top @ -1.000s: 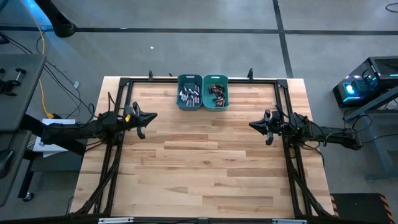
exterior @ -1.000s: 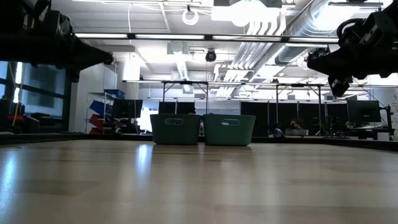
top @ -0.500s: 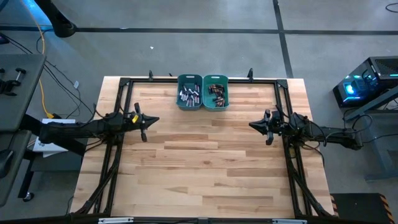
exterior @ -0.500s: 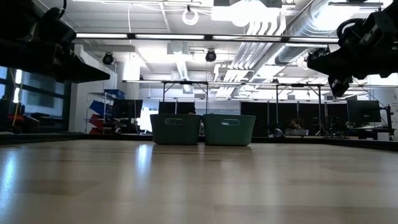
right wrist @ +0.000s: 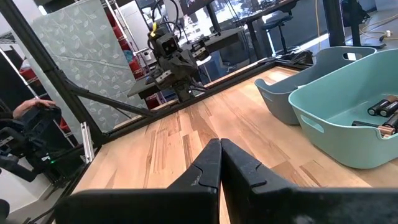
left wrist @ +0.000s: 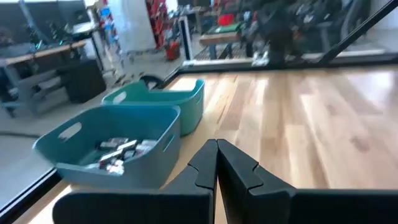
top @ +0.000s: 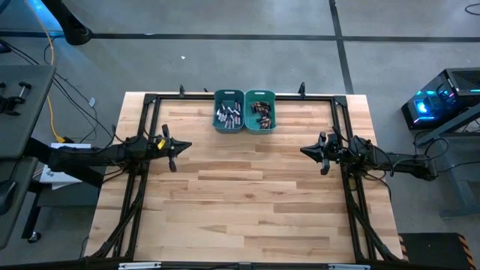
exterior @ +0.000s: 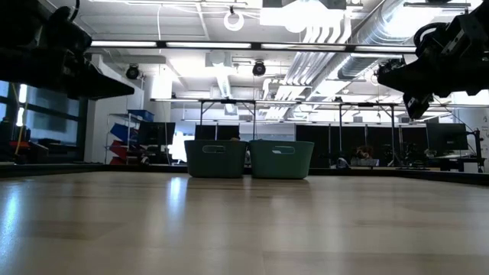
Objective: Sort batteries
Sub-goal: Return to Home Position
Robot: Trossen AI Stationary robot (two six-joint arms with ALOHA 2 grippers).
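Fingers of the left claw (left wrist: 216,144) are pressing flat together, gripping nothing. In the high view this claw is hanging over the desk (top: 240,199) toward 10 o'clock from the desk's middle, with its tips pointing to 3 o'clock and its arm reaching in from the 9 o'clock side. The right claw (right wrist: 220,143) is likewise closed and empty. It is hovering toward 2 o'clock from the desk's middle, pointing to 9 o'clock, with its arm coming in from the 3 o'clock side. The two claws are facing each other across bare wood, well apart. In the low view both are riding well above the desk surface.

From the left claw, the two teal bins are sitting out at roughly 2 o'clock, and from the right claw at roughly 10 o'clock. They are standing side by side at the desk's 12 o'clock edge, touching or very nearly so. The left bin (top: 216,112) is holding the silvery batteries (top: 229,115), which are lying jumbled on its floor. The right bin (top: 274,112) is holding the dark batteries (top: 260,110), piled the same way. A black frame (top: 142,120) is running round the desk's edges.
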